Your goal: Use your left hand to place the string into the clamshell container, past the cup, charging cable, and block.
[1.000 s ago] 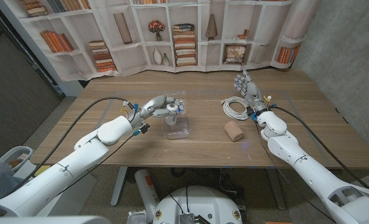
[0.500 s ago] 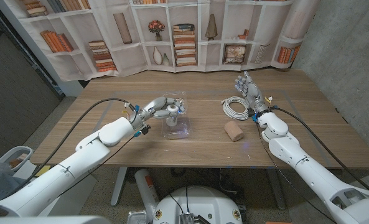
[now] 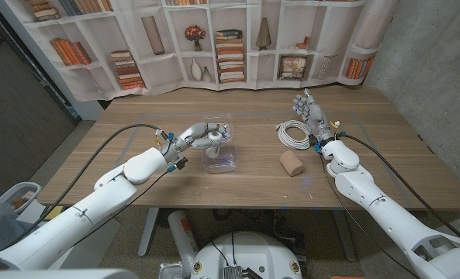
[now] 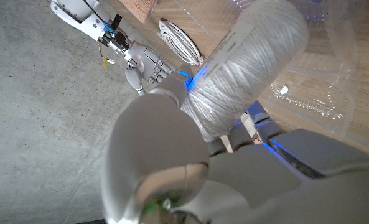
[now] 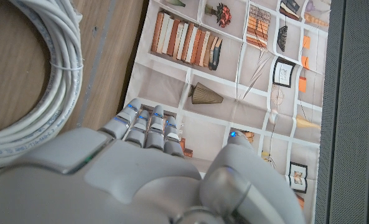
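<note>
One string spool (image 4: 254, 59) in left hand (image 3: 201, 136)

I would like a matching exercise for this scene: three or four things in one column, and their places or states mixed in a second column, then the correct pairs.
Things:
1. string
2. charging cable
3. block
4. right hand

Places or states:
A. coiled on the table beside the right hand
B. held by the left hand over the clamshell container
C. holds nothing, fingers apart
D. lies on the table nearer the robot than the cable

Pairs: 1-B, 2-A, 3-D, 4-C
</note>
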Action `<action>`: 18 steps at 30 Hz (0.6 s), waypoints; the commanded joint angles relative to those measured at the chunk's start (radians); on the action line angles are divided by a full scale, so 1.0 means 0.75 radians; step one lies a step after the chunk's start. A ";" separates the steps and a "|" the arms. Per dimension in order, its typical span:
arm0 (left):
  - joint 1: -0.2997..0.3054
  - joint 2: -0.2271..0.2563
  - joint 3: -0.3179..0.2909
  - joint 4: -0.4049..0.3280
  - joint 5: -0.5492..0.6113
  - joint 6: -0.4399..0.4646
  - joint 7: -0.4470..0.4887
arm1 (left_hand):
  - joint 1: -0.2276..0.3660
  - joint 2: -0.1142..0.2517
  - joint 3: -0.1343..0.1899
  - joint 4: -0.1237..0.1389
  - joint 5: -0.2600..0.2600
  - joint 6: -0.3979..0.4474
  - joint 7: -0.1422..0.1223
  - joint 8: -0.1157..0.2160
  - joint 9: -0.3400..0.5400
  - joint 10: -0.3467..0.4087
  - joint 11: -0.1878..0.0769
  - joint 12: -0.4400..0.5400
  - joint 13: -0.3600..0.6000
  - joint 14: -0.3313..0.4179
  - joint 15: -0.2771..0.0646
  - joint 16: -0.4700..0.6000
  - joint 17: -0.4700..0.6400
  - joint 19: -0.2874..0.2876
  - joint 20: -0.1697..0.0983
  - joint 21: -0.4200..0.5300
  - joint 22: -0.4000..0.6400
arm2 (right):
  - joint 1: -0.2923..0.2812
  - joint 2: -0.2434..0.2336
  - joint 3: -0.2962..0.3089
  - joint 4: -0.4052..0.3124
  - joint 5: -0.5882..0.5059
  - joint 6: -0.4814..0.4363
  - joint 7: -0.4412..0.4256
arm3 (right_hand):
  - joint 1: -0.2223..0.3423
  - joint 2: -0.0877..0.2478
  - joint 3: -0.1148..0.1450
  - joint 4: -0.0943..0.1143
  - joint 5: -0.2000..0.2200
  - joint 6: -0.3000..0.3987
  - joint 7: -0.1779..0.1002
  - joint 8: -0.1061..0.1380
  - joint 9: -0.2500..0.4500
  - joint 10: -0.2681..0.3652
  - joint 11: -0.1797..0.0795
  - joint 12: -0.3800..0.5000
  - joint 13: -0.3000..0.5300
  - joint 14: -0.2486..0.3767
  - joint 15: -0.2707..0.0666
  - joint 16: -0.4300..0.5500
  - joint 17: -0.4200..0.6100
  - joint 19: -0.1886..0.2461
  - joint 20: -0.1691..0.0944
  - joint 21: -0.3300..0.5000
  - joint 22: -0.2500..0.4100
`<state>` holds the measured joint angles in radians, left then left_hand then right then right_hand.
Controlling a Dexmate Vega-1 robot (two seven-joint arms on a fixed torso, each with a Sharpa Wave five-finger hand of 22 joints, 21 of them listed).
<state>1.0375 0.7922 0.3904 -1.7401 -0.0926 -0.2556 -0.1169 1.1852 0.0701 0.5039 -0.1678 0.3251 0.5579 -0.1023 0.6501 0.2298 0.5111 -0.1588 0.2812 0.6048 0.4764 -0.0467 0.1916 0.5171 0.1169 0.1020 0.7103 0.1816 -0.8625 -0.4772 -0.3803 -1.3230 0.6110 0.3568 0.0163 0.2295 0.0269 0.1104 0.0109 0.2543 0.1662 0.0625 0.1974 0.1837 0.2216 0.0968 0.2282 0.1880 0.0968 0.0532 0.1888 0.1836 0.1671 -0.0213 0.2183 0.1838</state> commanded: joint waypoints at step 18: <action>-0.030 0.012 0.029 -0.036 0.000 0.090 -0.060 | -0.104 -0.031 0.030 0.077 -0.073 -0.145 -0.014 -0.105 -0.032 -0.118 0.037 -0.098 -0.056 -0.168 -0.038 -0.012 -0.082 -0.075 0.020 -0.049 0.001 | -0.011 -0.006 0.008 0.013 0.015 0.009 0.016 | 0.000 0.010 -0.002 -0.003 -0.009 0.011 -0.003 0.000 0.007 0.011 -0.001 0.000 0.006 0.008 0.006 -0.001 0.002 0.010 -0.002 -0.006 0.002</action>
<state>1.0240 0.7909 0.4068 -1.7495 -0.0863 -0.2236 -0.1313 1.1154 0.0502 0.5269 -0.1169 0.2791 0.4767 -0.1136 0.5876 0.2069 0.4410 -0.1351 0.2156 0.5681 0.3732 -0.0438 0.1850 0.4632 0.0753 0.1114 0.6803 0.1816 -0.8643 -0.4783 -0.3786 -1.3140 0.6180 0.3599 0.0255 0.2295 0.0269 0.1104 0.0109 0.2468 0.1663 0.0625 0.1973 0.1836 0.2216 0.0967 0.2282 0.1880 0.0967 0.0534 0.1888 0.1836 0.1670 -0.0214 0.2144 0.1837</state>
